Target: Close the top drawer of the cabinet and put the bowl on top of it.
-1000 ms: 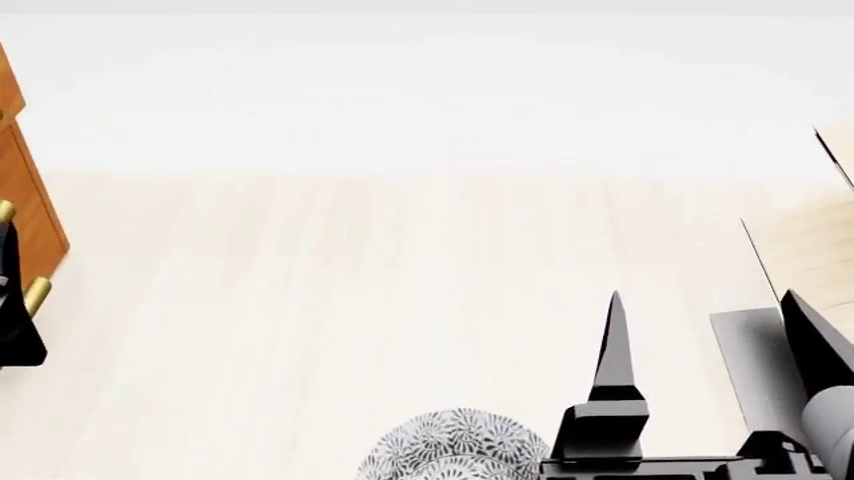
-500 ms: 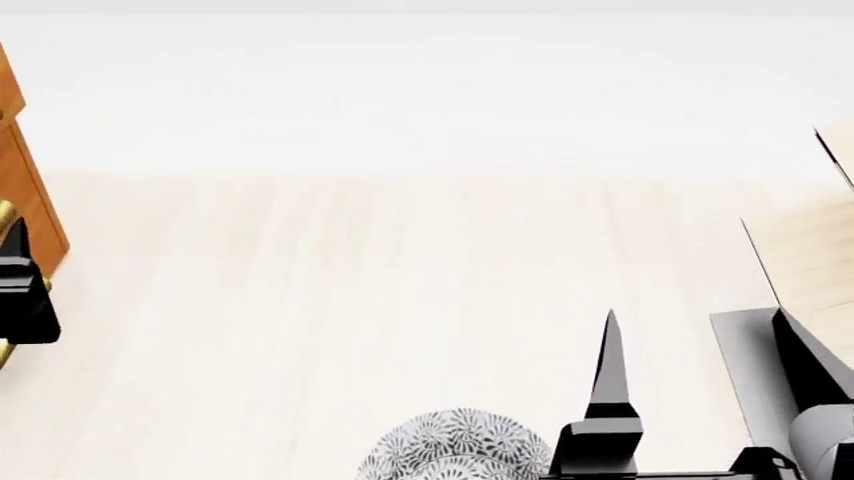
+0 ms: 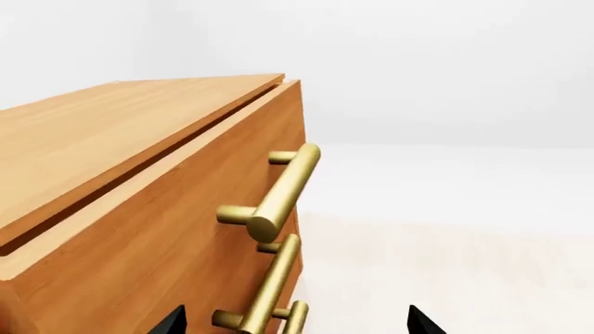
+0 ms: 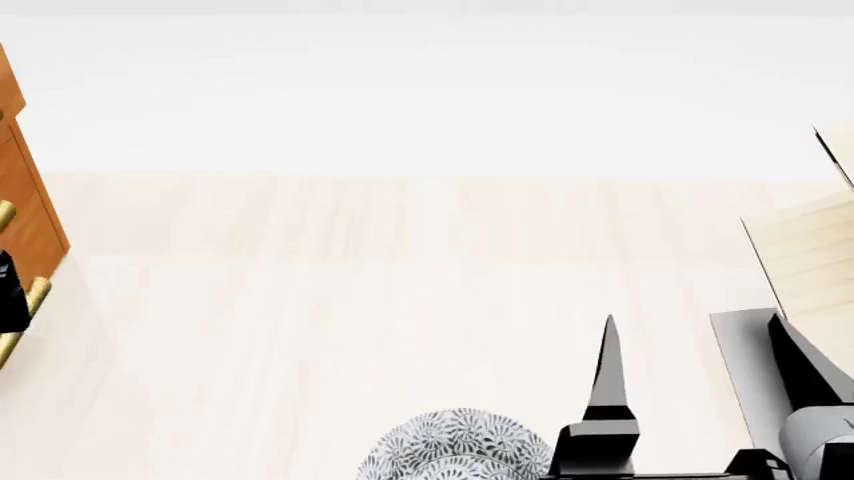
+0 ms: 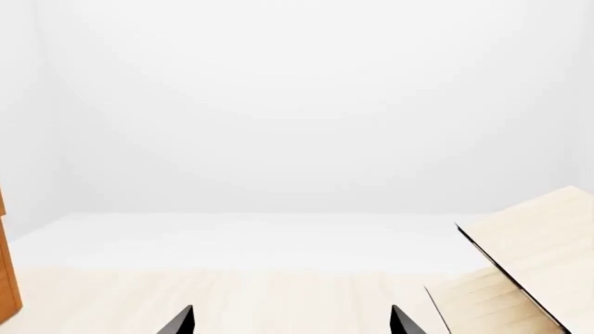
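The top drawer, seen slightly ajar at the far left with its brass handle lying horizontally, is faced closely by the spread left gripper, while the bowl is found near the spread, empty right gripper.

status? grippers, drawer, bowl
Left gripper open, empty, facing the top drawer, which sits slightly proud. Right gripper open, empty, beside the bowl on the table. Nothing blocking.
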You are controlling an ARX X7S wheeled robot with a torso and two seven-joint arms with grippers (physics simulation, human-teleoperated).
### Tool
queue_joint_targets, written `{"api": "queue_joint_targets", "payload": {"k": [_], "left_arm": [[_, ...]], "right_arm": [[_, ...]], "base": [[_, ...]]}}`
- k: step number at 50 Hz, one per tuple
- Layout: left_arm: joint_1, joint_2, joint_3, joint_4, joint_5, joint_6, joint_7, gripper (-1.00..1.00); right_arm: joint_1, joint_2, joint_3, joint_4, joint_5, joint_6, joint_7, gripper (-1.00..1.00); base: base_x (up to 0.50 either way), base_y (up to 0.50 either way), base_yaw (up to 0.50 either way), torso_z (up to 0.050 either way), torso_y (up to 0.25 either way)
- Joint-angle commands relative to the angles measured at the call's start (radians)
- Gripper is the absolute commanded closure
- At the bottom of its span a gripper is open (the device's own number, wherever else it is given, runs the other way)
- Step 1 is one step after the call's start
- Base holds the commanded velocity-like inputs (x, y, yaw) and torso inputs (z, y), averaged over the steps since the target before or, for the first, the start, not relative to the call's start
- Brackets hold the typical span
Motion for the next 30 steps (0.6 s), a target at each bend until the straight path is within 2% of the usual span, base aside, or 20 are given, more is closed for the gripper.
{"api": "queue_joint_targets", "payload": {"k": [1, 30], "left_arm": [[-0.011, 0.001, 0.001, -0.098, 0.052, 0.05, -0.008, -1.0], [-0.054, 0.02, -0.016, -0.236, 0.101, 0.08, -0.059, -1.0]], "right_arm": [[-0.003, 0.007, -0.013, 0.004, -0.009, -0.01, 0.003, -1.0], [-0.026, 0.021, -0.015, 0.016, -0.018, -0.046, -0.004, -1.0]], "base": [[0.0, 0.0, 0.0, 0.0, 0.0], [0.0, 0.0, 0.0, 0.0, 0.0]]}}
